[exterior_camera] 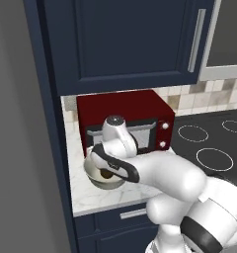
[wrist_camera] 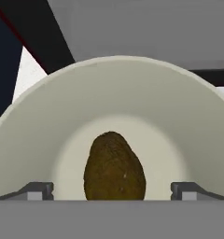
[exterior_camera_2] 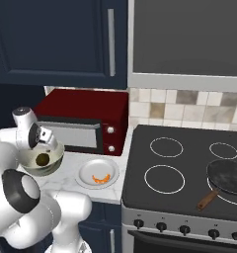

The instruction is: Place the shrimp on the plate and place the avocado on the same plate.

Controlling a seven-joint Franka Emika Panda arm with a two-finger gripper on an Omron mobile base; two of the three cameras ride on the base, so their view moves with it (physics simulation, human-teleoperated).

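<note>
A kitchen counter [exterior_camera_2: 66, 183] of pale marble sits beside a black stove [exterior_camera_2: 189, 168], with a red microwave [exterior_camera_2: 86, 121] at the back. The gripper [wrist_camera: 112, 190] hangs over a cream bowl [wrist_camera: 48, 116], its fingertips [wrist_camera: 37, 191] spread wide apart on either side of the avocado [wrist_camera: 115, 167], not touching it. The avocado lies in the bottom of the bowl. Just to the bowl's right on the counter is the white plate [exterior_camera_2: 86, 170], with the orange shrimp [exterior_camera_2: 101, 179] lying on it. A dark pan [exterior_camera_2: 229, 179] rests on the stove.
</note>
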